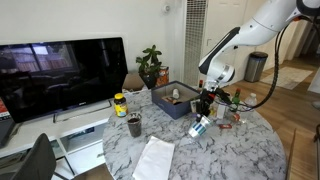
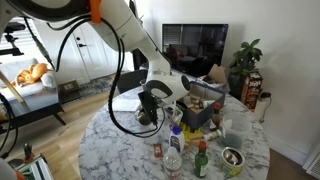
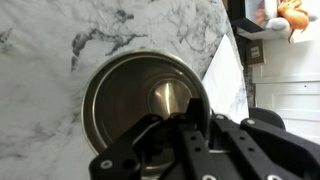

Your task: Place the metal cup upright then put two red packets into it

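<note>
Marble table top fills the left of the wrist view. Next to it, in the middle, the metal cup is held up over the stone by the gripper with its mouth open to the camera, so the first part of the task does not look done yet. Its shiny bottom shows no red, and I judge that no packet lies in it yet. A little to the right and lower, the gripper holds the near side of the rim. Its fingers seem drawn near together, with the rim between them. In an exterior view the gripper is low over the table, near a bottle. The red packets seem to lie on the table near the bottles. To do the next step well, a packet should come over the centre of the mouth, not the rim, and be let go low — then the light cup is not knocked over.
</note>
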{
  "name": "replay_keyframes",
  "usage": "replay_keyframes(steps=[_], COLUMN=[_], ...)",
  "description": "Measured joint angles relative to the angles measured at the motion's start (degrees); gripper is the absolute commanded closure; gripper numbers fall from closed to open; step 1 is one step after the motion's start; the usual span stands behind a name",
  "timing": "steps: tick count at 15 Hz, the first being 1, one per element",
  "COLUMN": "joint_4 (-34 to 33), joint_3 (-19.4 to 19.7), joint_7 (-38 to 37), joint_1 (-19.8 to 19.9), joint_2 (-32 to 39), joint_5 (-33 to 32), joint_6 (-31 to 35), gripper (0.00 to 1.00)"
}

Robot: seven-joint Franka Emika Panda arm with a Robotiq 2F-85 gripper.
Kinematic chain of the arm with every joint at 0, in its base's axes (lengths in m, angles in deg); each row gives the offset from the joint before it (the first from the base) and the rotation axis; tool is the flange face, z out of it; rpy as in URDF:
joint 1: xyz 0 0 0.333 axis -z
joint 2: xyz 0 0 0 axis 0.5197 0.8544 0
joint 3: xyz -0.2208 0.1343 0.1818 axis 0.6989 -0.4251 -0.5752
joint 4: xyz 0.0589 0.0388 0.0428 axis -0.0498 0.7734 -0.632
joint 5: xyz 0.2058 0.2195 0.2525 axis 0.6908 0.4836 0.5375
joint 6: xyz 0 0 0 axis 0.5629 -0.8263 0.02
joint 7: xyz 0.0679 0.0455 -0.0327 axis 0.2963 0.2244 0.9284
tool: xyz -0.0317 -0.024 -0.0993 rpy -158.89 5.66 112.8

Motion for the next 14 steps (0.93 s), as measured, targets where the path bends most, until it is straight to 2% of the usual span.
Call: replay_keyframes(steps=[5,10,14], joint_4=[1.9,8.0,12.1], joint_3=[0.6,0.1,-0.8], joint_7=[-2.1,-10.4,-21.9], joint_1=[-2.0,-8.9,-14.8], joint_2=[-4.2,-11.5,-13.5], joint_5=[-2.2,-9.3,-17.8], joint_6=[2.8,15.5,27.8], gripper=[0.98,0.98,0.98])
